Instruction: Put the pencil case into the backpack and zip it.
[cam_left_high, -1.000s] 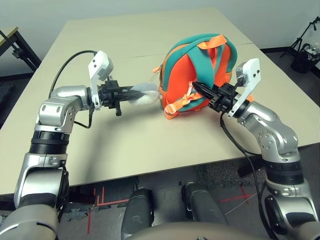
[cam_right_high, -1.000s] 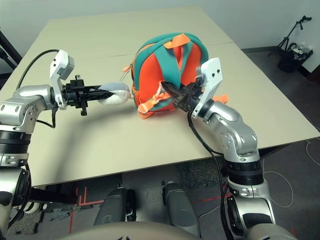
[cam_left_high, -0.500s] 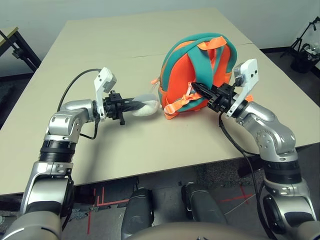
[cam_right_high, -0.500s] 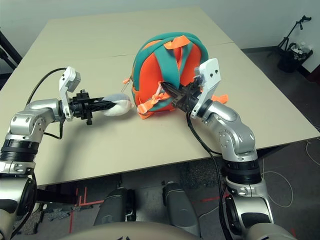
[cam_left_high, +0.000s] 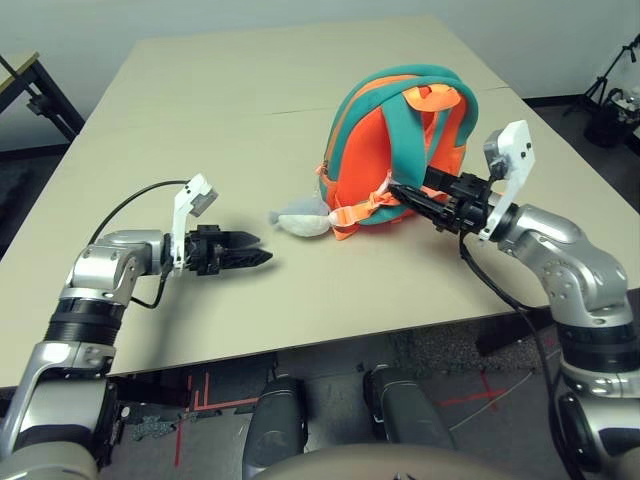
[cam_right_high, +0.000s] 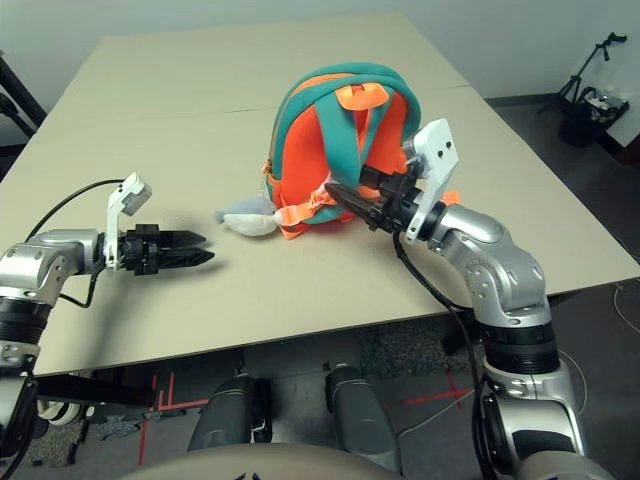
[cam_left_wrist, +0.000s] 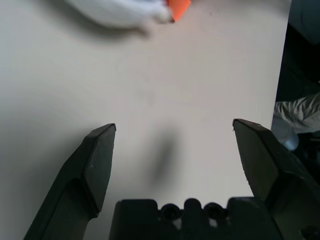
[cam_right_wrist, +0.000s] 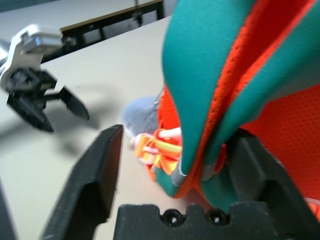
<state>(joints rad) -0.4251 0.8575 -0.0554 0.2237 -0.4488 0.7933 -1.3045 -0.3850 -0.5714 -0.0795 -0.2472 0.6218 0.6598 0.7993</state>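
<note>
Both of your grippers stood open at this moment. Your left gripper (cam_left_high: 258, 258) hung low over the bare worktop (cam_left_high: 200, 120), its fingers spread wide with nothing between them, and it sat well apart from the grey plush charm (cam_left_high: 300, 217) that lay on the worktop just beside the backpack's lower corner. Your right gripper (cam_left_high: 400, 191) was at the near side of the backpack (cam_left_high: 395, 150), fingers apart, with a teal-and-orange strap (cam_right_wrist: 215, 95) running between them in the right wrist view; I judged that no grip was made on it, since the fingers stood wide of the strap.

The backpack stood upright near the middle of the worktop, straps facing you, and I could not tell from this side whether its zip was run shut. You could not have found the pencil case on the worktop; I judged it most likely already inside the bag, though that stayed hidden.

So the step in hand looked like a release at the close of the job, or a pause before zipping. Your next move called for a check of the zip line: if it was open, you would have needed one gripper to steady the bag and the other to find the small puller.
</note>
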